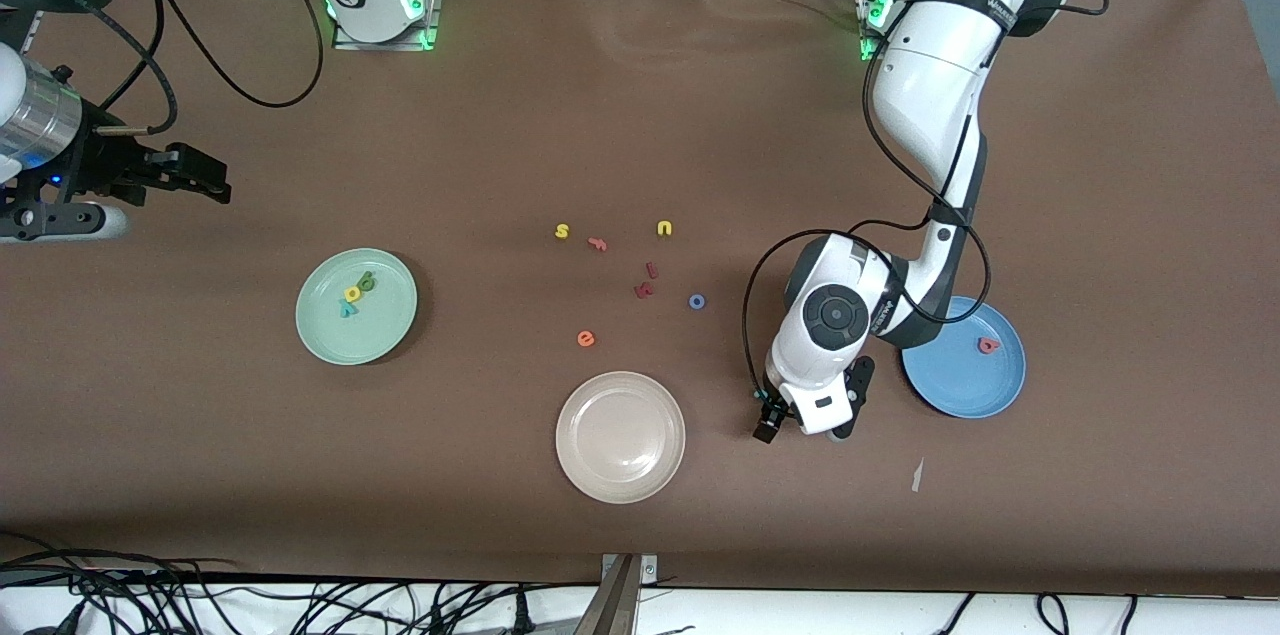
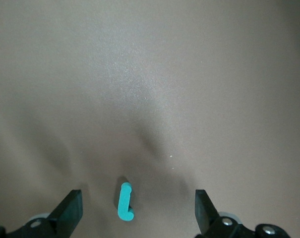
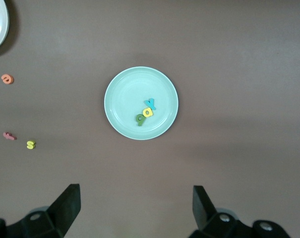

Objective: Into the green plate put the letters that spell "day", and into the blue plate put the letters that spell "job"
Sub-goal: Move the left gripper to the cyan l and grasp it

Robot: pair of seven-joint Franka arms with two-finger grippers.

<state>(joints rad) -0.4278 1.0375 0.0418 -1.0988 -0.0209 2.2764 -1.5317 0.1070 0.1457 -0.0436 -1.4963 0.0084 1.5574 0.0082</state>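
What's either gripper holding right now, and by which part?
Nothing. Left gripper stands open over the teal j on the table; right gripper waits open.

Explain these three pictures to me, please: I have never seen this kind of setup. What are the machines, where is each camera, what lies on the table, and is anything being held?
Two white robot arms work at a brown table. The wide picture comes from a high camera facing them; the other two come from cameras on each arm's wrist.

The left gripper is low over the table beside the blue plate, open, with the teal j lying between its fingers, not yet gripped. The right gripper waits open at its own end of the table.

The green plate already holds the green d, yellow a and teal y. The blue plate holds the salmon-red b. The blue o lies on the table among spare letters. A beige plate stands nearest the front camera. Nothing is held.
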